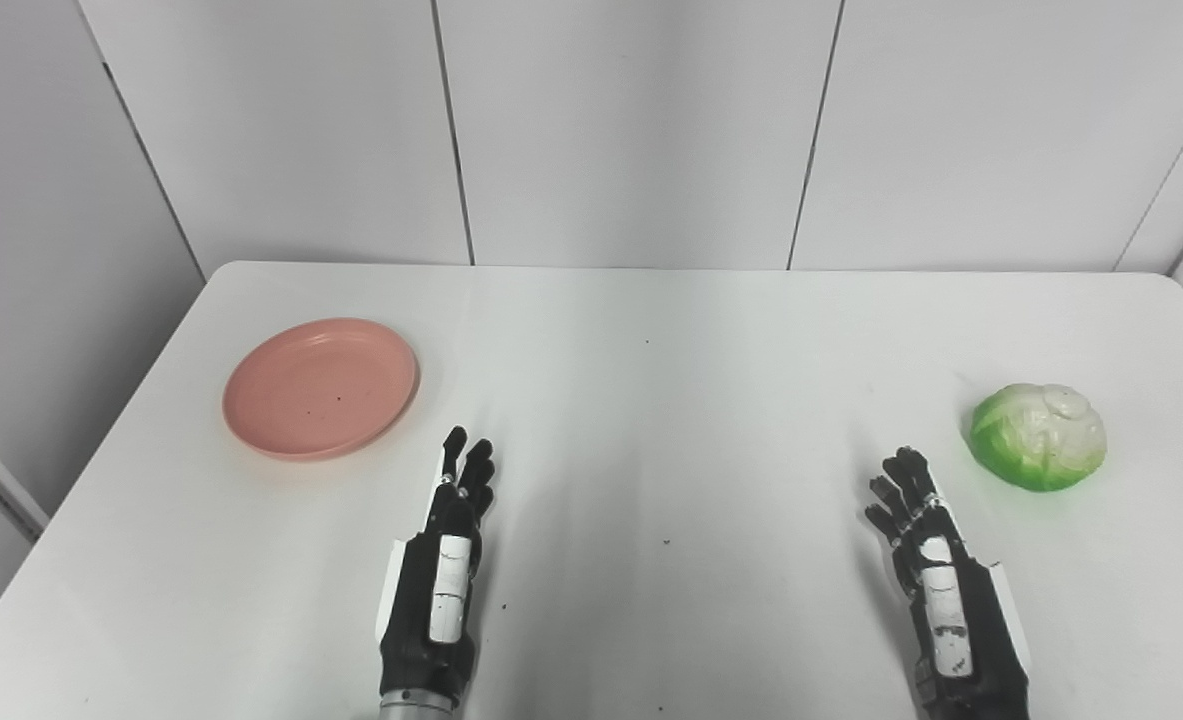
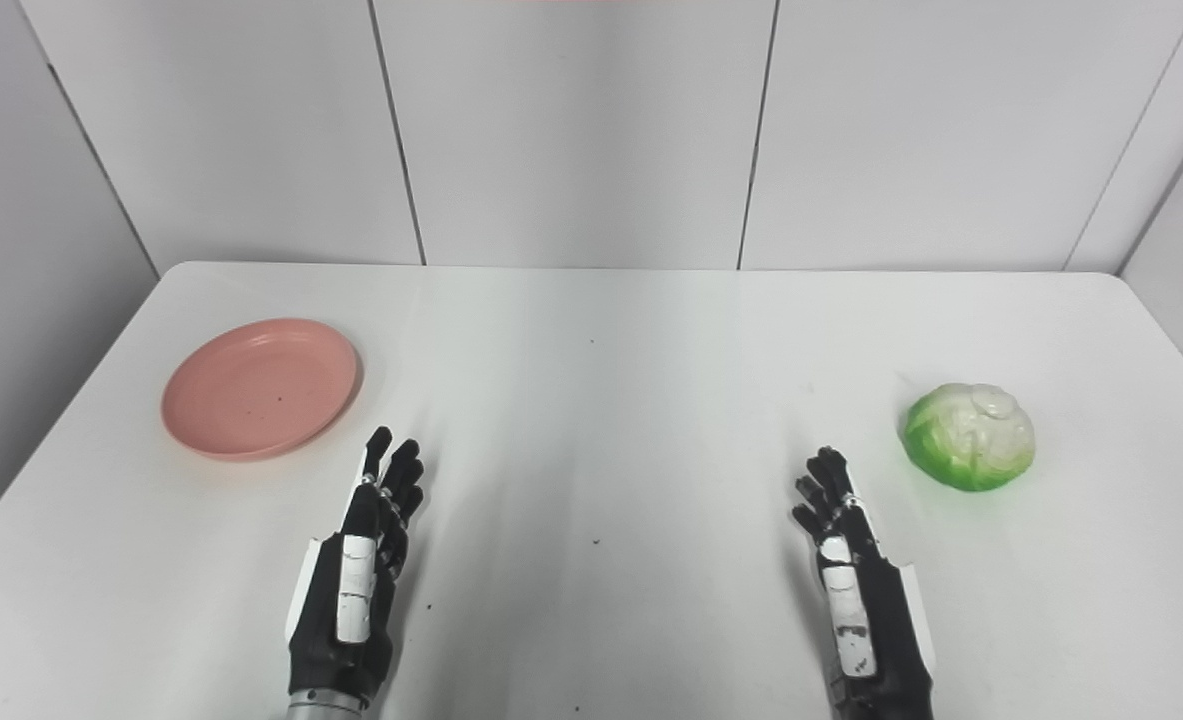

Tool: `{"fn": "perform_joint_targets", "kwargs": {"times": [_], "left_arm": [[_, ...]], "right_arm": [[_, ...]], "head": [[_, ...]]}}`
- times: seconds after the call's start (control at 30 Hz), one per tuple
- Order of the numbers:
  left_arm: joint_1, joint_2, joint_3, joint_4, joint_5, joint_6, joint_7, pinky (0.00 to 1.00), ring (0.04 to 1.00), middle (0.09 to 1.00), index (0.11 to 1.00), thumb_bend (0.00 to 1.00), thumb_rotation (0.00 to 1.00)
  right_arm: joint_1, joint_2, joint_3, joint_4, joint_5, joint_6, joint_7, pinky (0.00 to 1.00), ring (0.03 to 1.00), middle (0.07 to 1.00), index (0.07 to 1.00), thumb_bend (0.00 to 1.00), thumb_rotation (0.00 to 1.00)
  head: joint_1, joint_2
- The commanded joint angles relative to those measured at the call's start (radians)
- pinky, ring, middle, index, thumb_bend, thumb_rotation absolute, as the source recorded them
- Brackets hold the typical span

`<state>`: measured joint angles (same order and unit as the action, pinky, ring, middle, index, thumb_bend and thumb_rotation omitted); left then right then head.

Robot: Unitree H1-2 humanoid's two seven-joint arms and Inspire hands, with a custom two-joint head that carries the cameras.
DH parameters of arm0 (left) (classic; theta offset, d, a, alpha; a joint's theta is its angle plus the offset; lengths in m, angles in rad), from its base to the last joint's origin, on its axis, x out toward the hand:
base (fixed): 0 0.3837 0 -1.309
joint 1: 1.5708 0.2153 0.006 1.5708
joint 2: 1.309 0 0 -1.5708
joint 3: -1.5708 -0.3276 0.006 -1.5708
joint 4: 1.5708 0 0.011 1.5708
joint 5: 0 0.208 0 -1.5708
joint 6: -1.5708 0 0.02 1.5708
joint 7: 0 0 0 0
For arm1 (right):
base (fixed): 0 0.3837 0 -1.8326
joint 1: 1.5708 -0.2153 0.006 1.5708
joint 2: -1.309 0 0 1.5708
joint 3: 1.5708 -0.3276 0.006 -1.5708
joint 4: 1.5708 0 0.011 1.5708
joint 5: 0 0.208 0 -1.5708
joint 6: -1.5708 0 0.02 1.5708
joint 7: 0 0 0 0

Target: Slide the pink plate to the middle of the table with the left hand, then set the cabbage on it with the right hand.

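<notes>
A pink plate [image 1: 321, 387] lies flat and empty on the left part of the white table [image 1: 651, 400]. A green and white cabbage [image 1: 1039, 436] sits on the table at the right. My left hand [image 1: 446, 560] is open, fingers stretched forward, near the table's front edge, to the right of and nearer than the plate, apart from it. My right hand [image 1: 936, 570] is open, edge-on, near the front edge, left of and nearer than the cabbage, apart from it. Both hands hold nothing.
The table's far edge meets a grey panelled wall [image 1: 631, 130]. The table's left edge [image 1: 101, 420] runs close beside the plate. A few small dark specks dot the tabletop.
</notes>
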<state>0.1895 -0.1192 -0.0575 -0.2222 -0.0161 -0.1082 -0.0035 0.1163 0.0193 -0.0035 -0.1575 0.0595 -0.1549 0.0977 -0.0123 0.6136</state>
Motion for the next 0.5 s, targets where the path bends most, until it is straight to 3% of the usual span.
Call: {"fn": "perform_joint_targets", "kwargs": {"times": [0.0,0.17,0.3,0.47], "left_arm": [[0.075,0.032,0.002,-0.011,0.011,-0.025,-0.007,1.00,0.984,0.967,1.000,0.84,0.97],[0.073,0.024,-0.008,0.027,0.032,-0.057,0.000,1.00,0.985,0.969,1.000,0.84,0.98],[0.061,0.012,-0.019,0.089,0.063,-0.108,0.013,1.00,0.970,0.952,1.000,0.85,1.00],[0.045,-0.004,-0.027,0.149,0.100,-0.160,0.037,1.00,0.940,0.914,0.997,0.86,0.98]], "right_arm": [[0.055,-0.014,0.006,-0.009,0.010,-0.021,0.006,0.93,0.940,0.954,0.952,0.84,0.97],[0.052,-0.029,-0.005,0.035,0.020,-0.053,0.014,0.93,0.940,0.952,0.953,0.84,0.97],[0.043,-0.049,-0.022,0.099,0.040,-0.099,0.031,0.93,0.946,0.959,0.958,0.84,0.97],[0.029,-0.068,-0.040,0.169,0.060,-0.143,0.053,0.93,0.949,0.967,0.973,0.84,0.99]], "head": [[0.013,-0.018],[0.049,-0.060],[0.130,-0.126],[0.192,-0.157]]}}
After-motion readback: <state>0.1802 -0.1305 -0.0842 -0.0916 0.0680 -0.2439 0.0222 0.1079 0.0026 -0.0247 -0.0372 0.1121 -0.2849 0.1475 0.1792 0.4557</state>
